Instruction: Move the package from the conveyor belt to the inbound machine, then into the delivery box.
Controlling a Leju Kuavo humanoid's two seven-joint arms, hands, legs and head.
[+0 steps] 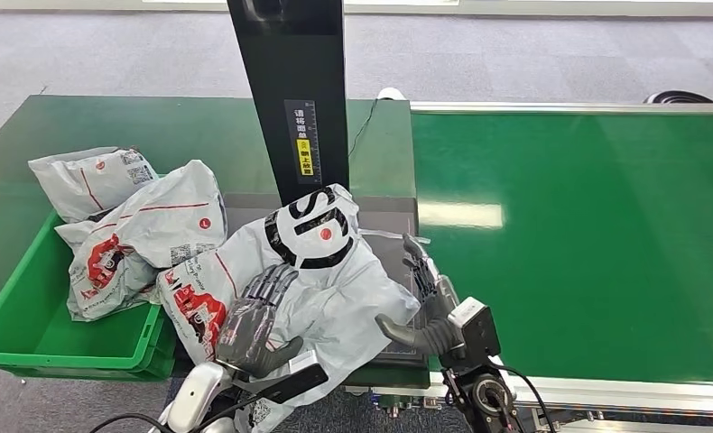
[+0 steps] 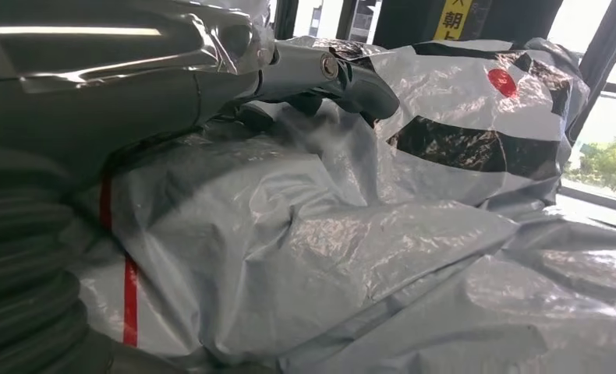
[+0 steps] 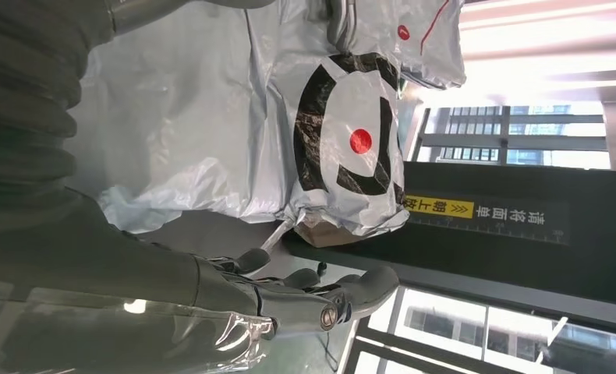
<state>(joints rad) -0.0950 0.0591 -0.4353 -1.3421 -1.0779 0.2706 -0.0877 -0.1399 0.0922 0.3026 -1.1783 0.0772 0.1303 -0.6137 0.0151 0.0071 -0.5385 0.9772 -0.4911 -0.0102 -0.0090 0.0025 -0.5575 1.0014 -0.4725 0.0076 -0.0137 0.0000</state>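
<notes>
Grey crinkled plastic is covering the package [image 1: 321, 271], which is lying on the dark plate of the inbound machine [image 1: 391, 221], at the foot of its black post [image 1: 290, 90], with its near-left part spilling over the plate's left edge toward the green box [image 1: 28, 316].

The left hand [image 1: 254, 320] is resting on the package's near-left part with its fingers laid flat over the film; I cannot tell whether it is gripping any of it. The right hand [image 1: 422, 302] is standing beside the package's right edge, at the plate's near-right corner, with fingers raised and apart, holding nothing; its thumb is reaching toward the bag, and contact is unclear.

My judgement of the risks: the film is slick and loose, so a one-sided pull from the left hand is likely to slide over the plastic or gather only a fold, leaving the contents behind. The far end of the package is lying close against the post, so a lift may be snagging there. The box is already holding three other bags [image 1: 141, 230], piled against its far edge, and a bulky package dropped on top could be catching on the rim or sliding off onto the worktop [image 1: 28, 144]. The conveyor belt [image 1: 587, 234] is lying just right of the plate.
</notes>
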